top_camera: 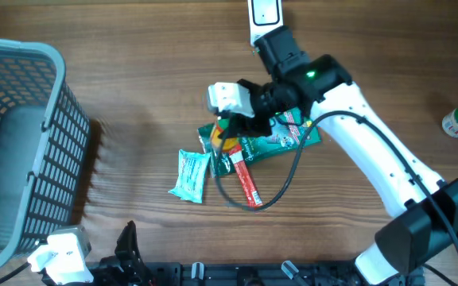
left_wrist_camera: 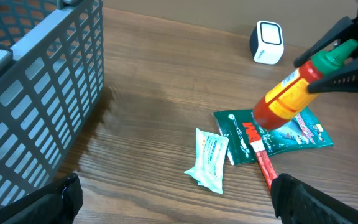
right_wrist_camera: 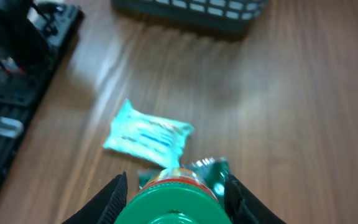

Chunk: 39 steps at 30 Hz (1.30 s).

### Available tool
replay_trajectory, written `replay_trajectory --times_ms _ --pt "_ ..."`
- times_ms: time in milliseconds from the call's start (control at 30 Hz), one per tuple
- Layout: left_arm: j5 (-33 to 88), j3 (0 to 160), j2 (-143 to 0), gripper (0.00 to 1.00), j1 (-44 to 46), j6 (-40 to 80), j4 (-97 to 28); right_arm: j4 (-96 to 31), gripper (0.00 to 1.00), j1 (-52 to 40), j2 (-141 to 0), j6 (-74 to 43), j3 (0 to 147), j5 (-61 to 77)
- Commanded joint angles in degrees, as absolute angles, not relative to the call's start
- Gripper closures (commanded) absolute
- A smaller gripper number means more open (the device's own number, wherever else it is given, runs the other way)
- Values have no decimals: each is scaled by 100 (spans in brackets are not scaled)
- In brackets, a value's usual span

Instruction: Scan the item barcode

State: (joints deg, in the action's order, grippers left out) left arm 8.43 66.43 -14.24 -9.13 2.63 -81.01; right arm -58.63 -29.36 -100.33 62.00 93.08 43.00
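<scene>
Right gripper (left_wrist_camera: 344,62) clamped on the sauce bottle (left_wrist_camera: 288,96) (left gripper (left_wrist_camera: 179,205) gapes idle): best turn its labelled side squarely toward the scanner (left_wrist_camera: 267,42)

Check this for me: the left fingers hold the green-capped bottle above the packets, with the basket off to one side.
Wrong arm. The right fingers hold the bottle above the packets, with the basket off to one side. The left fingers are open and empty. The left wrist view shows it.
</scene>
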Motion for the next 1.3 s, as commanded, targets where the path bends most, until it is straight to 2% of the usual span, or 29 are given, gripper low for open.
replay_trajectory --times_ms 0,267,467,500,600,633,667,767,867,967,1033,1100,1133,1200,1233,1267 --pt "891 6622 -1409 0 -950 255 -8088 -6042 75 -2445 -10012 7089 9334 4316" --pt "891 6622 -1409 0 -950 255 -8088 -6069 73 -1457 -10857 7579 9334 4464" --pt "891 6622 -1409 0 -950 255 -8088 -6029 68 -1330 -11487 7651 9334 4464" --pt "891 6622 -1409 0 -950 255 -8088 -6029 64 -1330 -11485 7647 9336 4464" --pt "891 6622 -1409 0 -950 255 -8088 -6073 41 -1326 -11432 7603 9351 4372" --pt "891 6622 -1409 0 -950 255 -8088 -6071 27 -1326 -11406 7489 9351 4327" --pt "891 6622 -1409 0 -950 255 -8088 -6075 17 -1326 -11356 7356 9354 4313" --pt "891 6622 -1409 0 -950 255 -8088 -6110 2 -1326 -11107 6956 9474 4307" --pt "891 6622 -1409 0 -950 255 -8088 -6080 0 -1326 -10652 6370 9651 4307" --pt "891 6622 -1409 0 -950 255 -8088 -5734 0 -1326 -10097 5280 9671 4303" --pt "891 6622 -1409 0 -950 255 -8088 -5382 0 -1326 -9813 4136 9671 4305" --pt "891 6622 -1409 0 -950 255 -8088 -4781 0 -1326 -9657 1752 9671 4121" --pt "891 6622 -1409 0 -950 255 -8088 -4512 0 -1326 -9651 -75 9671 3706" --pt "891 6622 -1409 0 -950 255 -8088 -4980 0 -1326 -9666 -3734 9668 2394" --pt "891 6622 -1409 0 -950 255 -8088 -5234 0 -1328 -9666 -4864 9664 2231" --pt "891 6622 -1409 0 -950 255 -8088 -5398 0 -1332 -9666 -5408 9664 2217"
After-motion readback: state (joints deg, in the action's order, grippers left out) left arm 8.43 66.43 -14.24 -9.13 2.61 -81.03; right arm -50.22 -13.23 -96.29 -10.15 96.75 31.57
